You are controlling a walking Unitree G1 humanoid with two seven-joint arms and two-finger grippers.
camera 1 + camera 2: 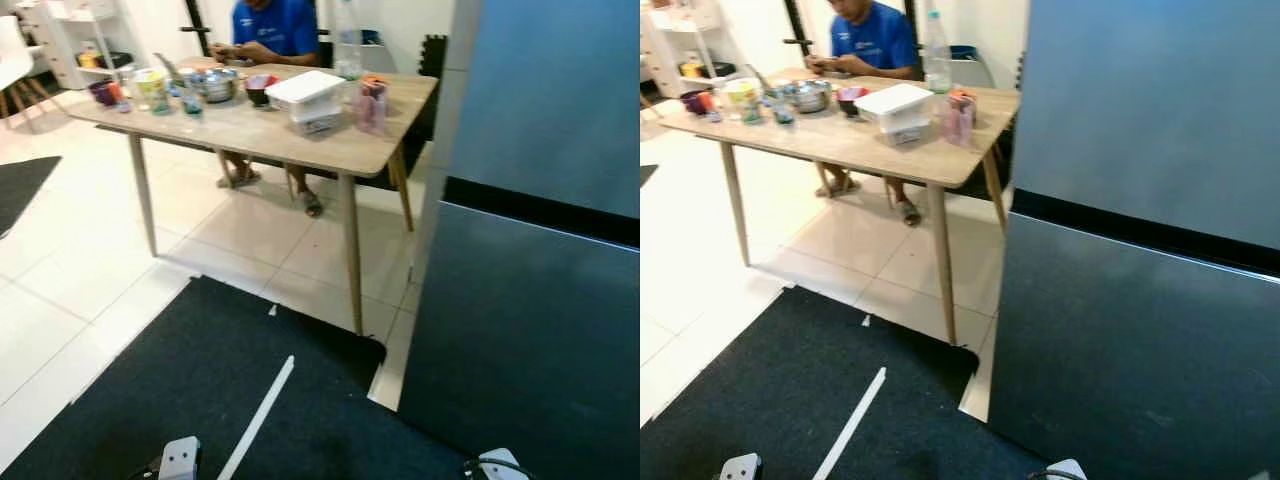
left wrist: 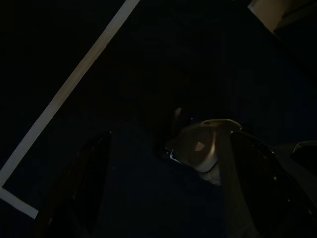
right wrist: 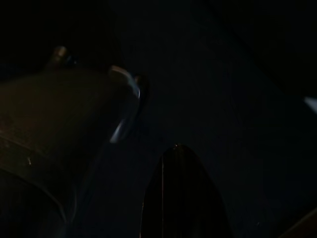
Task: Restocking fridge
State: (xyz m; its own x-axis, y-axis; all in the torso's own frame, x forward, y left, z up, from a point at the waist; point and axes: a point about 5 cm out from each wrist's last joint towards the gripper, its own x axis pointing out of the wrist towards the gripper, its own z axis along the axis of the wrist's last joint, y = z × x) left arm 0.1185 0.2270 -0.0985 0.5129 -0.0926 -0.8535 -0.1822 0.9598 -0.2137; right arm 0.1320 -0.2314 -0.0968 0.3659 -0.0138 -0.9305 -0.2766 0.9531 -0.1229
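Note:
A tall dark-grey fridge stands at the right with both its doors shut. To its left is a wooden table carrying a white lidded container, a pink cup, a clear bottle, a metal bowl and several small cups and jars. Both arms hang low, their wrists at the bottom edge. In the dark left wrist view, my left gripper is open over the black mat, holding nothing. My right gripper is barely visible in the dark right wrist view.
A person in a blue shirt sits behind the table. A black mat with a white tape line lies on the white tiles before me. A white shelf unit stands at the far left.

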